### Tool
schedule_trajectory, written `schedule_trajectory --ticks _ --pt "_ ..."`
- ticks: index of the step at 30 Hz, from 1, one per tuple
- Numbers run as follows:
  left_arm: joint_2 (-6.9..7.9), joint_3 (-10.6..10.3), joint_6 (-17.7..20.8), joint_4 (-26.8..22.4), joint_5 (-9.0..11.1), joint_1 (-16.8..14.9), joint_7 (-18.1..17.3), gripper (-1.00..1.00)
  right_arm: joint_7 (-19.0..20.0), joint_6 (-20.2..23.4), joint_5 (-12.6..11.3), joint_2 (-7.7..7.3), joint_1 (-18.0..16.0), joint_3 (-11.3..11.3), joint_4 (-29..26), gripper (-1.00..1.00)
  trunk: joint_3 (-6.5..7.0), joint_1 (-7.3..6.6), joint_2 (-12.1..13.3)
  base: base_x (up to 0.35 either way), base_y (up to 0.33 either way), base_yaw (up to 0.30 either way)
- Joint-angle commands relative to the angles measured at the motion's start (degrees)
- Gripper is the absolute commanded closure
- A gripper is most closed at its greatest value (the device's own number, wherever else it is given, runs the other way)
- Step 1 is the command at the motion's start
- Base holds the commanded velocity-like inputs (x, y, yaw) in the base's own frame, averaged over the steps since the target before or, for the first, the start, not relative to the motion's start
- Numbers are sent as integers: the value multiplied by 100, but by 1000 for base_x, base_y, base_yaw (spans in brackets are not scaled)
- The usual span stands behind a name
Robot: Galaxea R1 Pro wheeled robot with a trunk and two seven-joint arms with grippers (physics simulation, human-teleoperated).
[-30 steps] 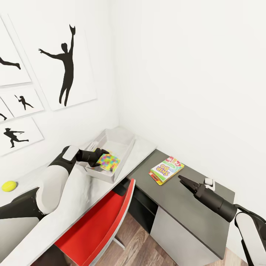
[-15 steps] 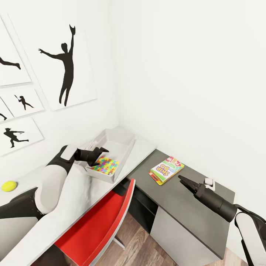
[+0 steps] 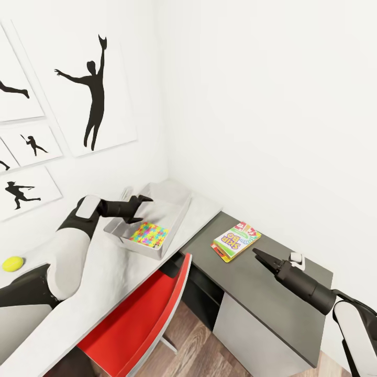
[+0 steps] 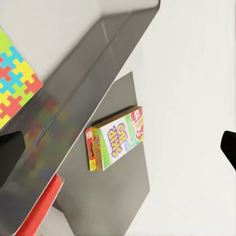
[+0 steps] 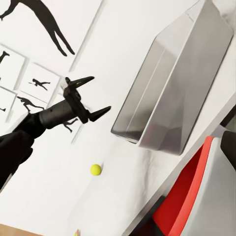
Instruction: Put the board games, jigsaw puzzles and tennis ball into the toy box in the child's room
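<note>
Nearest, the red chair (image 3: 137,319) stands tucked against the white table (image 3: 99,283), above a wood-plank floor (image 3: 193,335). At the right the right gripper (image 3: 258,255) hovers over the dark grey desk (image 3: 262,293), its fingers spread wide open with nothing between them. Just beyond it lies the card-game box (image 3: 235,241); the left wrist view reads its label as "SKIP-BO" (image 4: 115,137), with red number cards printed at one end. At the left the tennis ball (image 3: 12,263) rests on the white table near the wall. Farther in, the grey toy box (image 3: 173,207) sits in the corner with the colourful jigsaw puzzle (image 3: 149,234) lying flat inside. The left gripper (image 3: 137,208) hangs above the box's left rim, jaws spread wide and empty, as the right wrist view (image 5: 91,96) confirms. Black silhouette prints (image 3: 91,84) hang on the far left wall.
</note>
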Motion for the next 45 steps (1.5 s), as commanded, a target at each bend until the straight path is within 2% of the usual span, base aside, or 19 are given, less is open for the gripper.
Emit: schedule_trajectory --ticks 1,7,10,13,16,19,22,24,26,28,30,31,33,35,37,39,41,42,45 --pt "1 14 30 -21 56 -7 56 -100 14 31 -2 0 -6 -13 -1 -100 -11 3 -11 0 0 0" --pt "119 -109 30 -51 68 -8 85 -100 14 31 -7 0 -6 -26 -1 -100 -11 3 -11 0 0 0" --pt "236 -343 30 -54 69 -8 98 -100 13 31 -8 0 -6 -28 -1 -100 -11 3 -11 0 0 0" --pt "378 -704 30 -55 70 -8 104 -100 14 31 -6 0 -6 -30 -1 -100 -11 3 -11 0 0 0" --pt "473 -964 30 -55 76 -8 106 -100 15 31 -3 0 -6 -32 -1 -100 -11 3 -11 0 0 0" --pt "662 -1208 30 -55 102 -8 90 -100 16 27 0 0 -6 -32 -1 -100 -11 3 -11 0 0 0" --pt "874 -1288 30 -55 133 -5 22 -100 36 24 0 0 -6 -37 3 -100 -11 3 -11 0 0 0" --pt "1059 -1320 30 -55 148 2 -215 -100 46 23 0 0 -6 -45 6 -100 -11 3 -11 0 0 0" --pt "1134 -1331 30 -55 151 10 -448 -100 49 23 1 0 -6 -49 7 -100 -11 3 -11 0 0 0" --pt "1270 -1348 30 -55 153 21 -963 -100 51 23 1 0 -6 -54 7 -100 -11 3 -11 0 0 0" --pt "1507 -1501 30 -37 151 34 -1938 -100 53 23 1 0 -6 -54 8 -100 -11 3 -11 0 0 0" --pt "1568 -1570 30 -32 148 38 -2191 -100 53 23 1 0 -4 -54 8 -100 -11 3 -11 0 0 0" --pt "1879 -1957 30 -25 142 57 -3310 -100 53 21 1 3 3 -54 8 -100 -11 3 -11 0 0 0" --pt "2068 -2189 30 -22 138 65 -3955 -100 53 18 1 5 7 -53 8 -100 -11 3 -11 0 0 0" --pt "2439 -2652 30 -19 120 86 -5304 -100 53 16 1 16 10 -51 8 -100 -11 3 -11 0 0 0" --pt "2603 -2857 30 -20 100 124 -5968 -100 53 15 1 20 11 -51 8 -100 -11 3 -11 0 0 0" --pt "2890 -3156 30 -20 65 310 -7095 -100 53 14 1 24 11 -51 8 -100 -11 3 -11 0 0 0" --pt "3008 -3247 30 -20 45 451 -7505 -100 53 16 -3 25 12 -50 8 -100 -11 3 -11 0 0 0" --pt "3181 -3337 30 -18 14 808 -7964 -100 53 15 -6 26 12 -50 8 -100 -11 3 -11 0 0 0"
